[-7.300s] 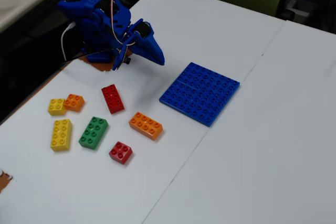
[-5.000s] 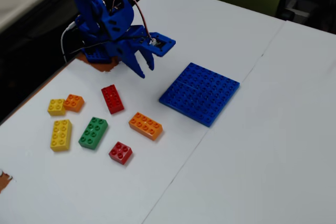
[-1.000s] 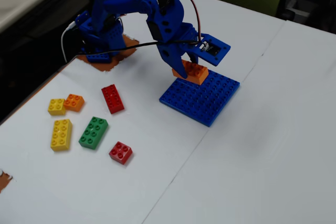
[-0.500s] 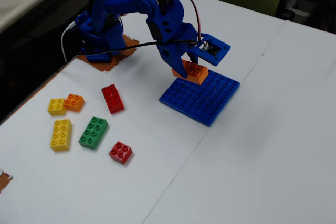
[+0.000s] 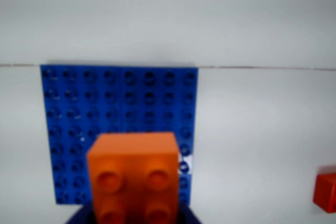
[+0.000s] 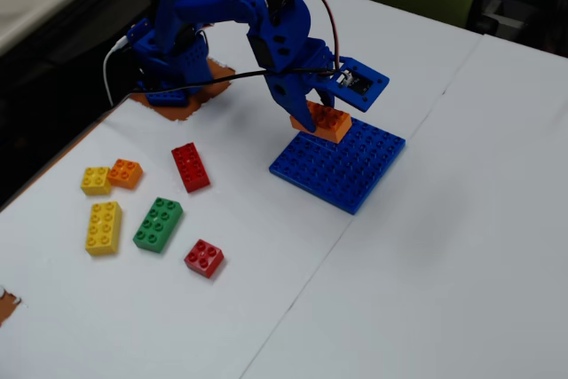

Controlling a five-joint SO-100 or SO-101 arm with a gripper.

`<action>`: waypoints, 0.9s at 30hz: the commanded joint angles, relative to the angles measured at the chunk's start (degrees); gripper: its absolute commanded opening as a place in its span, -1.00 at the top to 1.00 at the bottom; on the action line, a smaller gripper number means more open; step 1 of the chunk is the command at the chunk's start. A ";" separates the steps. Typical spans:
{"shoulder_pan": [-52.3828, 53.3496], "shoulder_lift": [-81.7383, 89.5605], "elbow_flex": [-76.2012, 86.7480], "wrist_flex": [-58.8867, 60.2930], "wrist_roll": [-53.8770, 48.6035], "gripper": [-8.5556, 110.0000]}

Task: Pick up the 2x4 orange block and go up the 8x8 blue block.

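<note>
Above one 8x8 blue block [image 6: 338,159], one gripped 2x4 orange block [image 6: 325,122].

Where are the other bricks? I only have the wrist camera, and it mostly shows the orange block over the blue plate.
Observer: In the fixed view they lie left of the 8x8 blue block. The long red brick is nearest to it, with the green brick and the long yellow brick further left.
Operator: Where's the arm's base relative to those?
Observer: The base stands at the table's far left edge, behind the red brick.
</note>
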State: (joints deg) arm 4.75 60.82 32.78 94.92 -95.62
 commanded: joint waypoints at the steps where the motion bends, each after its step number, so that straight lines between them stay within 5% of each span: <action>1: 0.18 0.97 -2.99 0.35 -0.35 0.85; 27: 0.18 1.05 -2.99 1.05 -0.35 0.85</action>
State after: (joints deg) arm 4.75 60.82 32.78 95.62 -95.62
